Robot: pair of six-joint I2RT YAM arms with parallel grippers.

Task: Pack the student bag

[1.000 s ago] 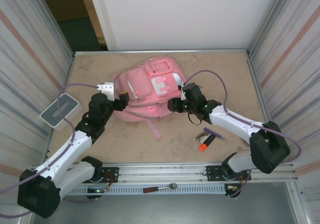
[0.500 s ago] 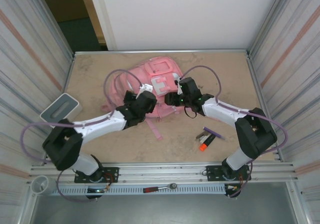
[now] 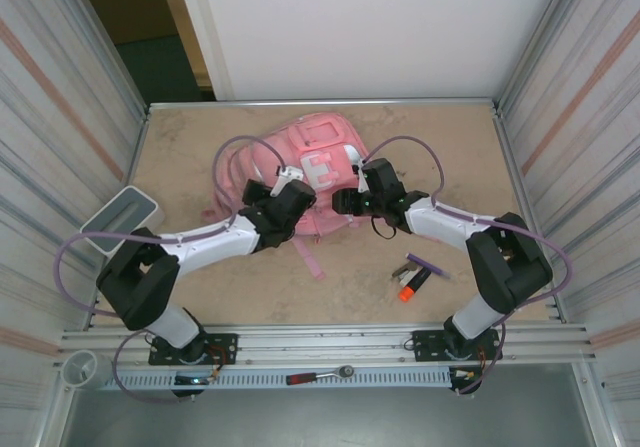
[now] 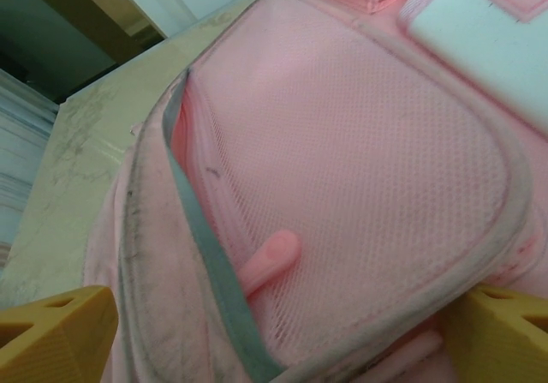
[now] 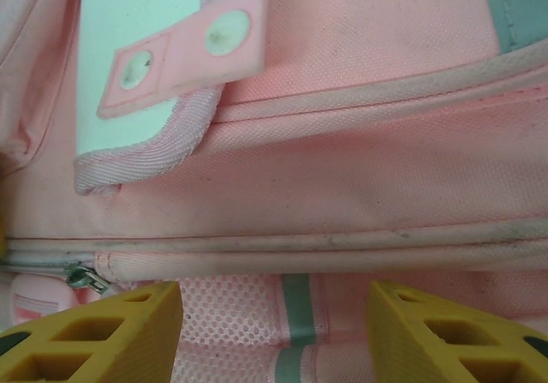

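Student bag [image 3: 305,142], a large pink fabric backpack with white-trimmed patches, lies flat on the tan table [image 3: 180,147] towards the far side, between our two arms. We judge it light and soft: the cloth sags and folds, so it will give way under a push and slide instead of holding its shape.

Our left gripper [image 3: 289,180] hangs over the bag's near left part. From the left wrist its yellow fingers [image 4: 56,336] stand wide apart with nothing between them but the pink mesh side pocket [image 4: 342,169], whose grey-bound mouth [image 4: 201,254] gapes a little. That bound edge looks like the best place to pinch, being firmer than the mesh, which could snag or stretch.

Our right gripper [image 3: 346,203] sits close against the bag's near right side. Its fingers [image 5: 94,332] stand part-way apart over the pink weave below a zip seam [image 5: 300,250]; whether they nip a fold we cannot tell. The small metal zip pull [image 5: 84,278] is tiny and likely slippery, so the thick piped seam beside it seems the surer hold for steadying.
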